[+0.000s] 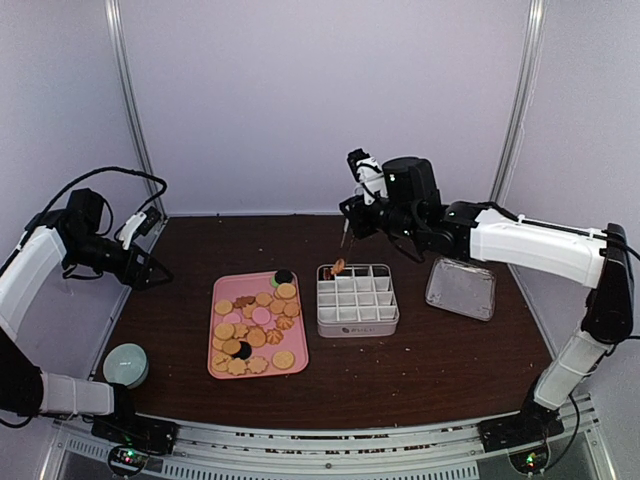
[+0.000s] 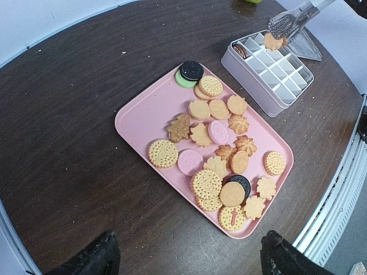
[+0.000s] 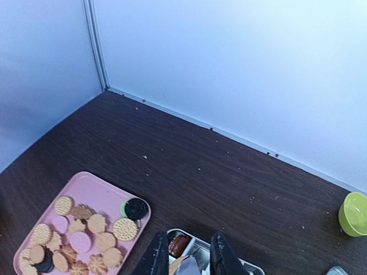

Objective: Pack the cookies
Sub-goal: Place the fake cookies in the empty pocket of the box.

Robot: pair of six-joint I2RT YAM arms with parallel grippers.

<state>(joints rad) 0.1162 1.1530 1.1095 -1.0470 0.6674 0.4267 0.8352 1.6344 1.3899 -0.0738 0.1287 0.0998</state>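
Pink plastic tray [image 2: 137, 123] lies on the dark wood table [image 2: 69, 114], and most of the cookies [image 2: 218, 132] are heaped on it: golden rounds and flower shapes, two pink discs, two dark sandwich ones, and a green one at the far corner under a dark one; just to the tray's right stands a white divided box [image 1: 357, 322], its cells mostly bare, with one brown cookie [image 2: 241, 50] in the back-left corner cell; the right gripper [image 3: 188, 243] is pinched narrow around metal tongs [image 2: 289, 22], whose tips hold an orange cookie [image 2: 272, 41] over the box's back row, just beside that brown one; whether it touches the dividers I cannot tell; the left gripper [image 2: 186, 258] hangs well to the left of the tray, jaws spread wide with nothing between them; a clear lid [image 1: 461, 288] rests right of the box; a pale green round container [image 1: 126, 364] sits near the table's front-left edge; a yellow-green bowl [image 3: 354, 213] shows in the right wrist view.
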